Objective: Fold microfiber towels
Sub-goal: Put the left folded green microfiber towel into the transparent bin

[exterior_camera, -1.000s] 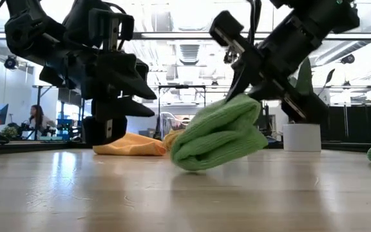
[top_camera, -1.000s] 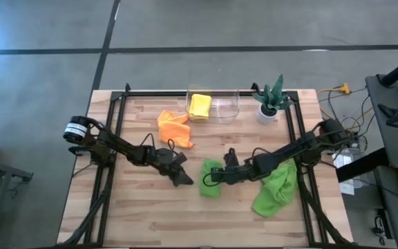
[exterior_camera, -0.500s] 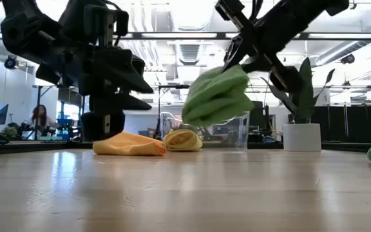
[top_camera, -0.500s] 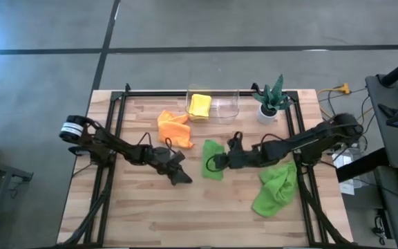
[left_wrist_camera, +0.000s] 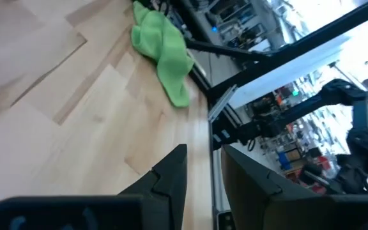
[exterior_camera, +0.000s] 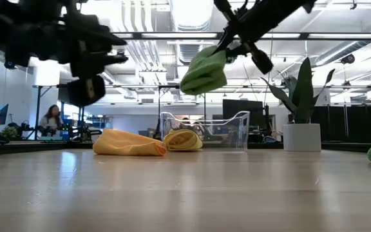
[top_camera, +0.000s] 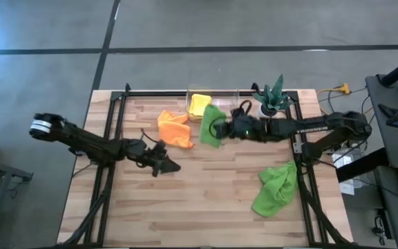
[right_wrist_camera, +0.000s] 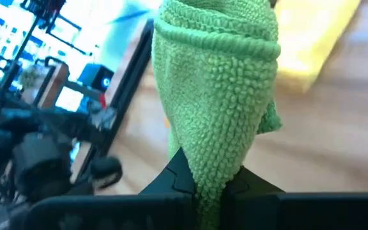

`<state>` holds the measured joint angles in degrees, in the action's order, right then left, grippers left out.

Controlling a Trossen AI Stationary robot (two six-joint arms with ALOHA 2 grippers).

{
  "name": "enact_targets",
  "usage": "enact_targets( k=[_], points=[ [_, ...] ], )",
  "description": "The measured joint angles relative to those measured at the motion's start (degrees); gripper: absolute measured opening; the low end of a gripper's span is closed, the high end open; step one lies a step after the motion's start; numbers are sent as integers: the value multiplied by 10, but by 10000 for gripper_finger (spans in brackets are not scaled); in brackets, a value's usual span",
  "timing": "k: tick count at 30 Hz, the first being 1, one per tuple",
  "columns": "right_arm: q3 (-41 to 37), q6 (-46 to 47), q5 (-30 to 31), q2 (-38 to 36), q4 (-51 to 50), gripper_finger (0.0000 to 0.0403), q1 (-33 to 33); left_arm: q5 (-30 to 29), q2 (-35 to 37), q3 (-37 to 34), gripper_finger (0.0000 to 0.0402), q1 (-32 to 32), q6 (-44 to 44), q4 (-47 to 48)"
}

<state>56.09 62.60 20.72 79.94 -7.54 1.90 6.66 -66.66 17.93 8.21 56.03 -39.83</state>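
Right claw [top_camera: 218,128] is gripping a folded green towel [top_camera: 212,133] above the clear bin [top_camera: 230,102] holding the yellow towel [top_camera: 199,104] at the desk's far edge; left claw [top_camera: 166,163] is hanging slightly open, empty; orange towel [top_camera: 173,128] and second green towel [top_camera: 273,189] are lying unbinned.

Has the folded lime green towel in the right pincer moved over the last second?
Yes. The folded lime green towel, held in the right pincer, rose off the table and travelled toward the clear bin.

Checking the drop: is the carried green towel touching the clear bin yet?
Apart. The low view shows the green towel hanging from the right gripper, above the bin.
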Motion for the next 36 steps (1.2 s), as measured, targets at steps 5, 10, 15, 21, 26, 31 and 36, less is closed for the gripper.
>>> enact_targets(
  k=[5,10,15,21,26,31,36],
  points=[
    [37,-54,-52,14,-12,9,74,-9,65,-35,81,0,0,3],
    [74,-106,-104,37,-28,9,146,-14,104,-52,81,0,-23,5],
    [103,-145,-169,72,-37,9,217,-45,115,-54,81,0,-38,3],
    [134,-175,-245,128,-37,9,277,-92,113,-54,81,0,-41,1],
    [140,-177,-267,156,-52,9,305,-126,113,-54,81,0,-41,1],
    [140,-183,-267,167,-89,9,319,-150,113,-54,81,0,-40,0],
    [139,-187,-267,175,-114,9,325,-178,111,-54,81,0,-41,-1]
  ],
)
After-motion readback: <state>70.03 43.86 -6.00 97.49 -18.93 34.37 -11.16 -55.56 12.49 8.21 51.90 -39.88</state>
